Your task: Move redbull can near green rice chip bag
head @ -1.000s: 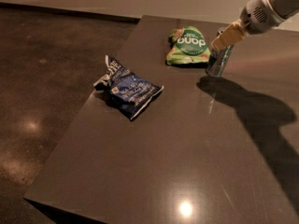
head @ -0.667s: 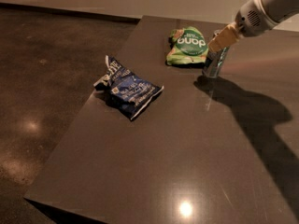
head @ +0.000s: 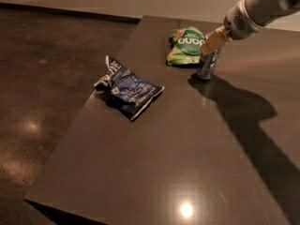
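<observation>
The redbull can (head: 207, 65) stands upright on the dark table (head: 187, 144), just to the right of the green rice chip bag (head: 186, 46) and almost touching its edge. The bag lies flat near the table's far edge, its dark green logo facing up. My gripper (head: 212, 42) comes in from the upper right on the white arm (head: 262, 6). Its tan fingers (head: 213, 40) are opening around the top of the can and hide the can's upper part.
A dark blue chip bag (head: 132, 89) with white print lies near the table's left edge. The left edge (head: 89, 111) drops off to a dark polished floor (head: 42, 78). The arm casts a broad shadow (head: 248, 111) over the table's right side.
My gripper and the can have moved a little to the left, closer to the green rice chip bag. Both bags have stayed put.
</observation>
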You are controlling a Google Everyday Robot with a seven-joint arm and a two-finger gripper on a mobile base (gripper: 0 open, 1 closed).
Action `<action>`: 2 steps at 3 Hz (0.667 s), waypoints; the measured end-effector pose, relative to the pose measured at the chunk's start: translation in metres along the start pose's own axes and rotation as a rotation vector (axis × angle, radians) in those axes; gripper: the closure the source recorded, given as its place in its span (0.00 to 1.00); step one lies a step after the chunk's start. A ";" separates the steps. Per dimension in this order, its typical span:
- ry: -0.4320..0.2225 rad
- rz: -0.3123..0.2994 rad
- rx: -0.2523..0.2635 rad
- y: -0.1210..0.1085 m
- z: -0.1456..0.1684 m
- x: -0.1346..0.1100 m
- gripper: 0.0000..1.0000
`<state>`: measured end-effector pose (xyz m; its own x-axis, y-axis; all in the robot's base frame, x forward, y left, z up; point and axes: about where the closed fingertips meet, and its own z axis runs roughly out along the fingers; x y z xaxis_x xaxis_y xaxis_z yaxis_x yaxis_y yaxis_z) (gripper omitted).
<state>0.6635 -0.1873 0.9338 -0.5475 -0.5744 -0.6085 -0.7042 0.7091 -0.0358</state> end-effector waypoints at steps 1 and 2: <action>0.015 -0.017 -0.013 0.002 0.008 -0.005 0.35; 0.016 -0.018 -0.016 0.003 0.011 -0.005 0.11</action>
<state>0.6694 -0.1781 0.9285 -0.5420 -0.5935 -0.5950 -0.7209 0.6922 -0.0338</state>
